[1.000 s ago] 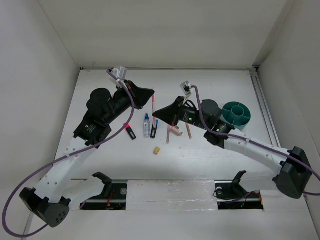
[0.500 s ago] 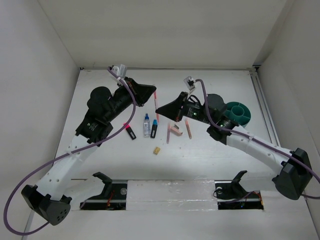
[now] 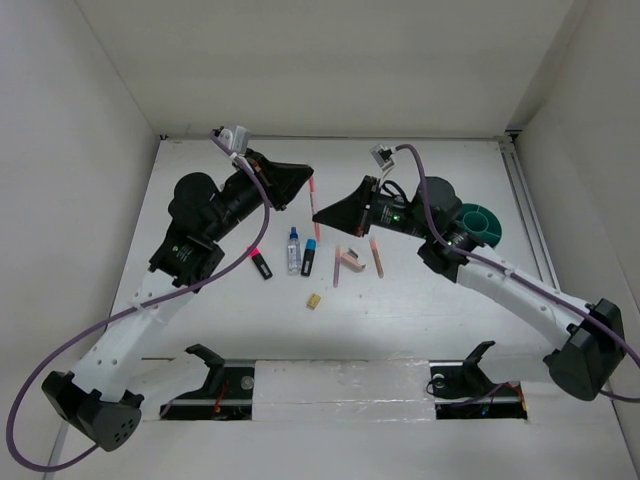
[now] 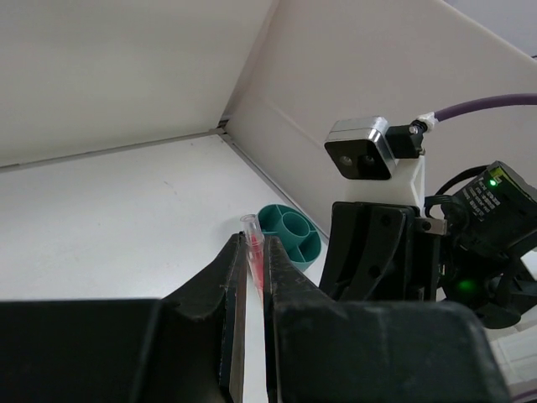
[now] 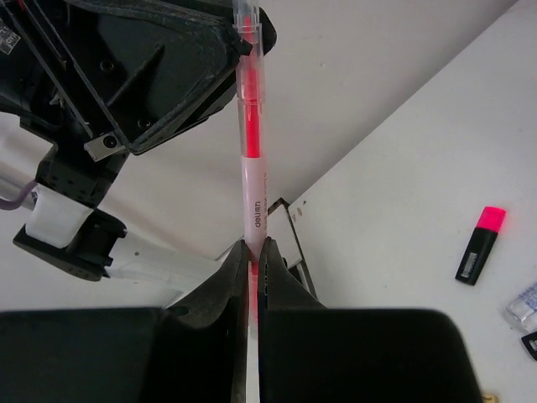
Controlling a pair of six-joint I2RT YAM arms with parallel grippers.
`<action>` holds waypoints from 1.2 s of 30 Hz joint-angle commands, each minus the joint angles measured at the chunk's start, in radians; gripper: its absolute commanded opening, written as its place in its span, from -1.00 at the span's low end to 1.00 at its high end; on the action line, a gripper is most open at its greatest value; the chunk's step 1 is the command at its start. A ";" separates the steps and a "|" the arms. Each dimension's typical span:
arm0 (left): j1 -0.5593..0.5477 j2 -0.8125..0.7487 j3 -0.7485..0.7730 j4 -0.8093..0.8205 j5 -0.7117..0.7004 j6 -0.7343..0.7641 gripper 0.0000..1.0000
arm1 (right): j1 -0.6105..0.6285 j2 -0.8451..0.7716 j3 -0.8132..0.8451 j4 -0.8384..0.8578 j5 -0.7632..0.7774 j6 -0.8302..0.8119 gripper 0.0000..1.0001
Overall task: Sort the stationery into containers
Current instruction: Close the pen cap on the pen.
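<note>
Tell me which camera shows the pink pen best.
The right wrist view: the pink pen runs up the frame, its barrel and printing legible, clamped between the right gripper and the left gripper. The left wrist view shows only its tip; the top view shows just a thin sliver.

Both the left arm and right arm have white lower links and black motor housings. A purple cable trails off each. The left gripper and right gripper are black wedges, and the wrist camera is silver-faced.
</note>
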 commanded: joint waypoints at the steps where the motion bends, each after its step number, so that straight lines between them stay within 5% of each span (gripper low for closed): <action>1: -0.014 0.004 -0.023 -0.157 0.148 0.029 -1.00 | -0.048 -0.025 0.122 0.222 0.075 0.019 -1.00; 18: -0.014 0.014 -0.033 -0.126 0.277 0.029 -1.00 | -0.098 0.047 0.203 0.201 -0.001 -0.012 -1.00; 36: -0.014 0.043 -0.023 -0.139 0.267 0.027 -1.00 | -0.136 0.016 0.223 0.162 -0.032 -0.032 -1.00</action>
